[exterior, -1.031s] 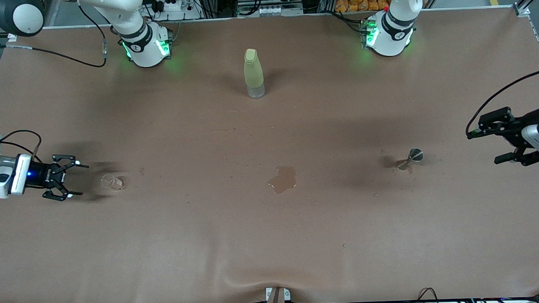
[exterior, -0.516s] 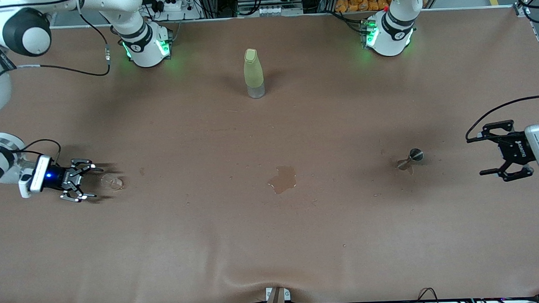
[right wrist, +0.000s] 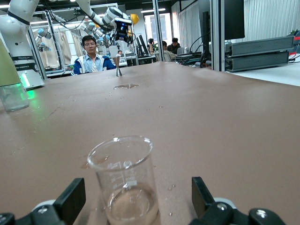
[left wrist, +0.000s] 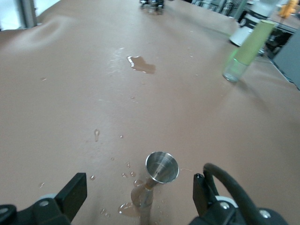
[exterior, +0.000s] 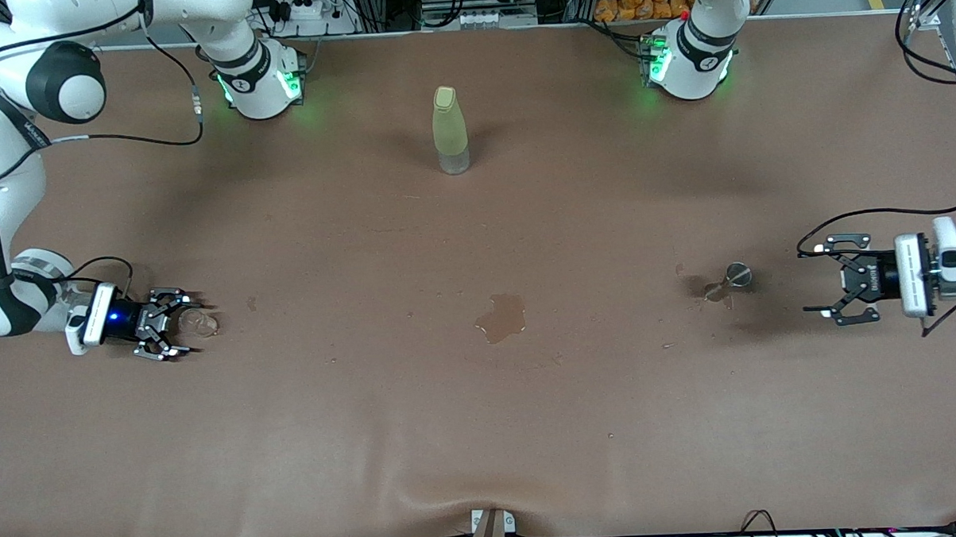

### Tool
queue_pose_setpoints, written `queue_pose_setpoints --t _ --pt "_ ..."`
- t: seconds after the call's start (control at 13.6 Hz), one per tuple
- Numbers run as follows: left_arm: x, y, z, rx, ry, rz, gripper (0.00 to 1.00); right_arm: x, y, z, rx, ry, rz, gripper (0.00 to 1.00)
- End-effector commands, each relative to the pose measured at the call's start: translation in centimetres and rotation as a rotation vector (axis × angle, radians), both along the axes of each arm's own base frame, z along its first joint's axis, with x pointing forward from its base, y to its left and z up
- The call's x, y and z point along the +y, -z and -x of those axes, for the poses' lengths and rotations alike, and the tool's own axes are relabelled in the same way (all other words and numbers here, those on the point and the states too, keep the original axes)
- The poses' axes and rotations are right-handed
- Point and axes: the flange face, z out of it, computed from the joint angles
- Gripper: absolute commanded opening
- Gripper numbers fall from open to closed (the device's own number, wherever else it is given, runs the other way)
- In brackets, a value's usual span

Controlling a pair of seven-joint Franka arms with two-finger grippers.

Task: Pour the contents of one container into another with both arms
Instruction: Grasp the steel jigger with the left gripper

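Straddling the half-hidden cup (exterior: 199,323), right tool (exterior: 179,323) gapes.

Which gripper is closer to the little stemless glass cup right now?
The right gripper: open, low at the right arm's end of the table, fingers on either side of the stemless cup. The left gripper, open, is at the left arm's end, beside the metal jigger.

Right pincer (exterior: 179,324) low at the right arm's end of the desk (exterior: 483,427), fingers spread. Left pincer (exterior: 822,281) raised at the left arm's end, fingers spread.
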Motion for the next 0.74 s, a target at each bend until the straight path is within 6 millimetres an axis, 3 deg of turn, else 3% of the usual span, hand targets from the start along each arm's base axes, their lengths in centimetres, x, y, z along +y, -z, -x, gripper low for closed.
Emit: queue_pose_setpoints --t 0.0,0.37,0.52,0.66 --pt "-0.6 3.4 0.2 -0.057 0.071 0.106 1.00 -0.3 -0.2 -0.4 -0.021 0.010 -0.037 1.00" --pt "-0.5 9.3 1.5 -0.093 0.119 0.190 1.00 0.0 -0.1 -0.1 -0.017 0.004 -0.055 0.89" --pt "-1.3 11.8 1.6 -0.173 0.129 0.270 1.00 -0.2 -0.1 0.0 -0.017 0.007 -0.055 0.76" --pt "-1.7 13.1 2.0 -0.169 0.133 0.299 1.00 -0.2 -0.1 0.0 -0.017 0.006 -0.054 0.55"
